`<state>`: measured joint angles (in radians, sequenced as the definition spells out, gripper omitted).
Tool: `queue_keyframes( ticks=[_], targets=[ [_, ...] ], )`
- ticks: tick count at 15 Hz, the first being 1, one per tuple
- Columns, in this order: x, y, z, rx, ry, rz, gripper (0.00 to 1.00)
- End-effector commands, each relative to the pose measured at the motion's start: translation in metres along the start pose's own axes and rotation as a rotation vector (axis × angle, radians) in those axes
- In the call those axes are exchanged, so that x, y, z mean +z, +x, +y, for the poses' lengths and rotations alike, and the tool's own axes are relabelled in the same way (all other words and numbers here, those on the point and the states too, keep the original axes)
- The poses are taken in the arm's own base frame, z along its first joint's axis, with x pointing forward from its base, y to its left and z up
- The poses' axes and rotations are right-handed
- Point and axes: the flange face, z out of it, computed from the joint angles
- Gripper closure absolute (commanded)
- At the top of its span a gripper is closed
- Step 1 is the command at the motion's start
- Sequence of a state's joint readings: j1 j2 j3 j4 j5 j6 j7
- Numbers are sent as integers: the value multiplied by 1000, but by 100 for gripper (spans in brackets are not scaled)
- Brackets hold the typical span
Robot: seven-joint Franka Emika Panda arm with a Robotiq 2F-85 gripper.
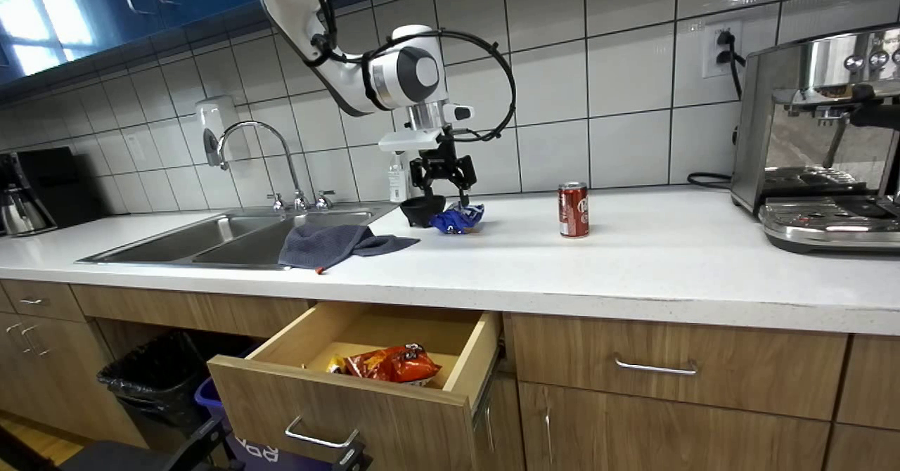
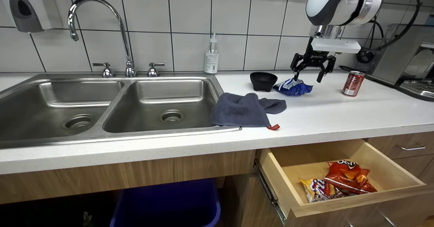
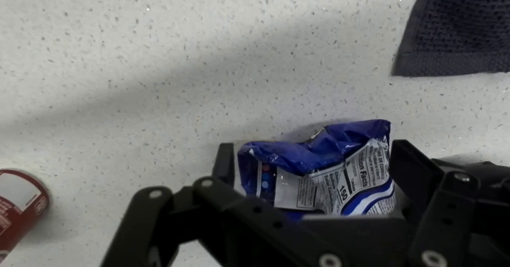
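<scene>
Lower right of centre in the wrist view, we see the crumpled blue packet (image 3: 318,169) on the worktop (image 3: 139,52), our gripper (image 2: 308,78) spread wide over it. We judge the packet light, soft and slippery, best pinched across its middle.

My exterior views face the wall (image 1: 626,70) across the counter (image 1: 633,267), sharing the sink (image 2: 113,110) at nine o'clock; wrist view looks closely down.

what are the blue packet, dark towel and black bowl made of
Blue packet: probably thin plastic film, glossy, judging by its creases and highlights. Dark towel: fabric, matte, with a visible coarse weave. Black bowl: perhaps plastic or stone; its fairly dull surface leaves that open.
</scene>
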<state>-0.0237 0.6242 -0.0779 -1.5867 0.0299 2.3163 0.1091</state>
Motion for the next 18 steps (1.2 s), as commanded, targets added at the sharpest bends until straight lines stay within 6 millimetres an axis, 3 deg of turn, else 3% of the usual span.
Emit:
queue_keyframes(
  ticks=[1,18],
  targets=[
    [-2,14,-4,-6,-19,10,0],
    [15,43,-16,-32,-21,20,0]
  ],
)
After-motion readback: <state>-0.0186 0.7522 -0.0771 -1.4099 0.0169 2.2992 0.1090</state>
